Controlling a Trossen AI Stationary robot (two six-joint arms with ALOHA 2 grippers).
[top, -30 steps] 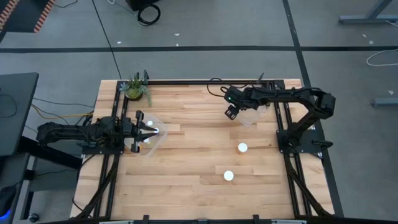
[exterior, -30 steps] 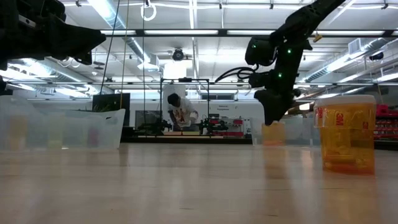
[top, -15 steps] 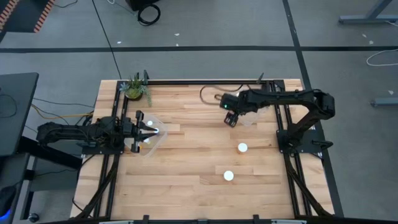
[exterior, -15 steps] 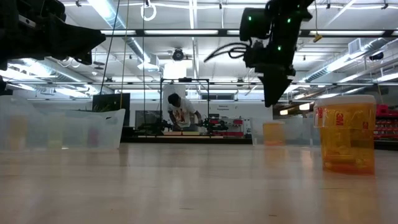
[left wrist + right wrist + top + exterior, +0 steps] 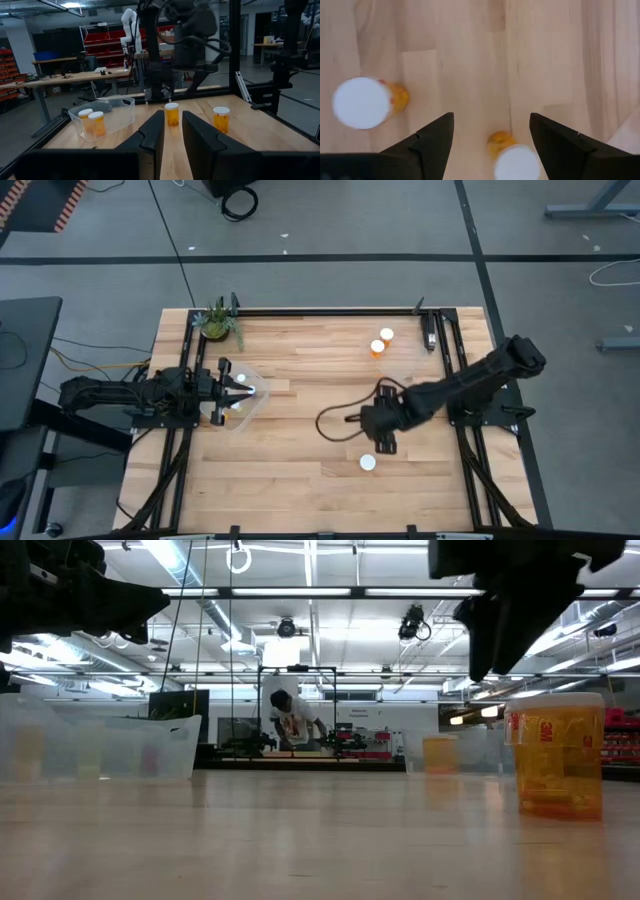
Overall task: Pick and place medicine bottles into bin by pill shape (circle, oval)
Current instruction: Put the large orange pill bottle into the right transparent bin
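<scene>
My right gripper (image 5: pixel 383 438) hangs open above the middle of the table, fingers pointing down. In the right wrist view (image 5: pixel 492 145) one orange bottle with a white cap (image 5: pixel 516 162) stands on the wood below the gap between the fingers, untouched. A second bottle (image 5: pixel 361 102) stands off to one side. In the high view one loose bottle (image 5: pixel 368 463) shows just nearer than the gripper; the arm hides the other. My left gripper (image 5: pixel 222 392) waits over the left clear bin (image 5: pixel 250 400), its fingers (image 5: pixel 172 137) a narrow gap apart and empty.
A clear bin at the far right (image 5: pixel 400 365) holds two bottles (image 5: pixel 377 347). The left bin shows white caps (image 5: pixel 240 378). A small plant (image 5: pixel 217 323) stands at the far left corner. In the low view a bottle (image 5: pixel 557 755) stands close by. Bare wood lies between the bins.
My right gripper has swung from above the far right bin toward the table's near edge and centre, and now stands over the two loose bottles. The two bottles in the far right bin have come into view. The left arm has kept still.
</scene>
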